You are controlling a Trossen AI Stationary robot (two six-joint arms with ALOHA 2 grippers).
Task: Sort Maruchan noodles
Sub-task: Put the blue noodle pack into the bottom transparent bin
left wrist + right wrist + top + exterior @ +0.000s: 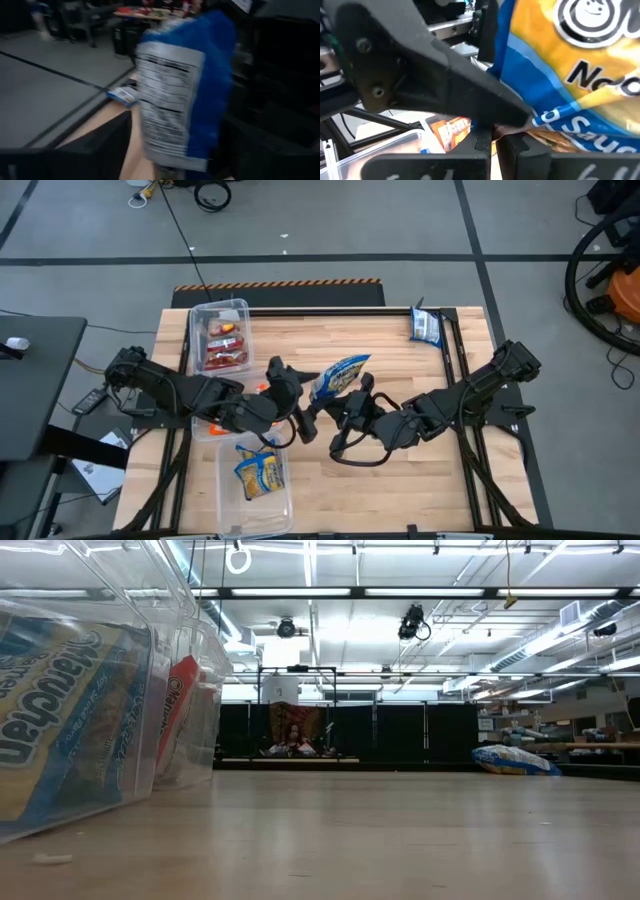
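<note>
A blue-and-yellow Maruchan noodle packet [341,374] is up in the air over the middle of the table, between my two grippers. My right gripper [352,394] comes from the right and is shut on it. My left gripper [296,376] is on the packet's left, fingers spread open. The left wrist view shows the packet's printed back [172,105] close up. Another blue packet [425,327] lies flat at the table's far right corner. More packets lie in the bins on the left. My right gripper pinches the packet's lower edge [545,122] between its two fingers [470,155], coming about level from the table's right. The packet stands up above the fingers, clear of the table. My left gripper has one finger [470,85] close along the packet's edge; I cannot tell whether it touches.
Three clear bins stand in a row along the table's left. The far one [220,332] holds red packets and the near one [256,475] blue-and-yellow ones. The middle one [205,427], under my left arm, shows orange. Bare wood [400,480] lies at the near right.
</note>
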